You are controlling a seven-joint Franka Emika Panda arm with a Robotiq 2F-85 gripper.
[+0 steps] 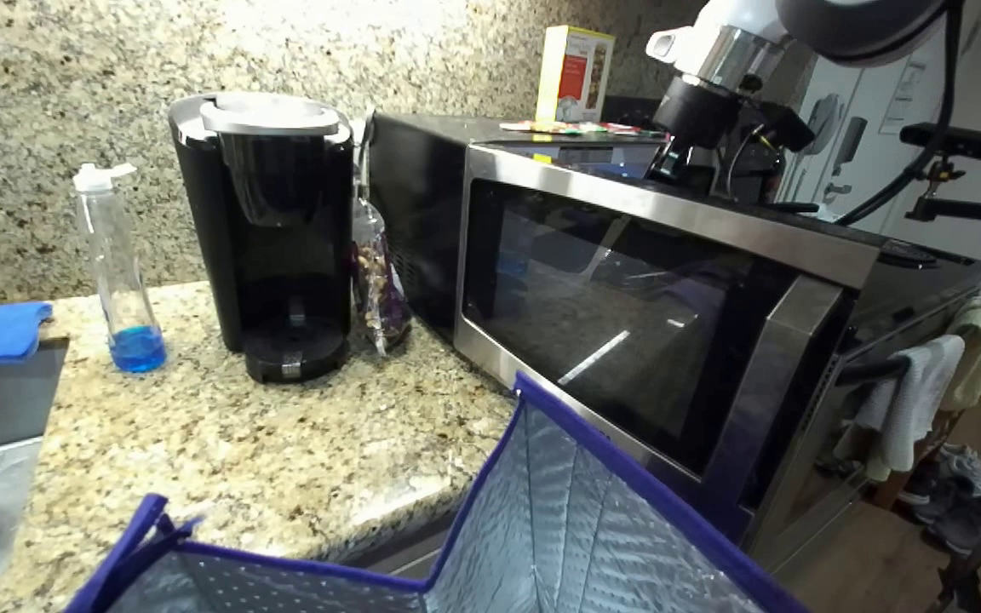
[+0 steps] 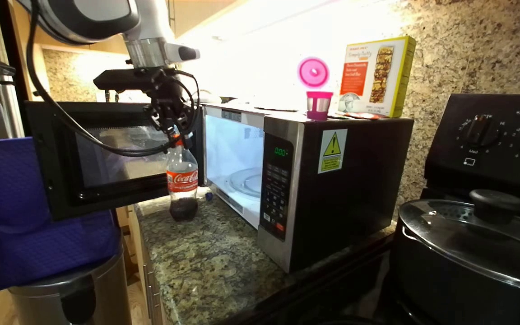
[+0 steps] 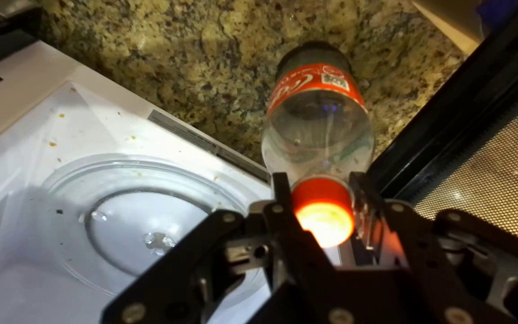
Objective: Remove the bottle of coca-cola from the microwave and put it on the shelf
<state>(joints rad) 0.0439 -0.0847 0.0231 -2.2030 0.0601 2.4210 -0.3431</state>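
Note:
The bottle of coca-cola (image 2: 182, 180) is upright in front of the open microwave (image 2: 282, 180), over the granite counter near its front edge. I cannot tell whether its base touches the counter. In the wrist view the bottle (image 3: 317, 130) shows its red label and red cap. My gripper (image 2: 179, 139) is shut on the bottle's cap and neck, one finger on each side; the gripper also shows in the wrist view (image 3: 319, 180). In an exterior view the microwave's open door (image 1: 610, 323) hides the bottle and my fingertips. No shelf can be made out.
The open door (image 2: 57, 158) stands close beside the bottle. A purple insulated bag (image 2: 7, 180) is beyond the door. A snack box (image 2: 377, 76) and pink cup (image 2: 318, 106) stand on the microwave. A pot (image 2: 472, 262) sits on the stove. A coffee maker (image 1: 286, 213) stands behind.

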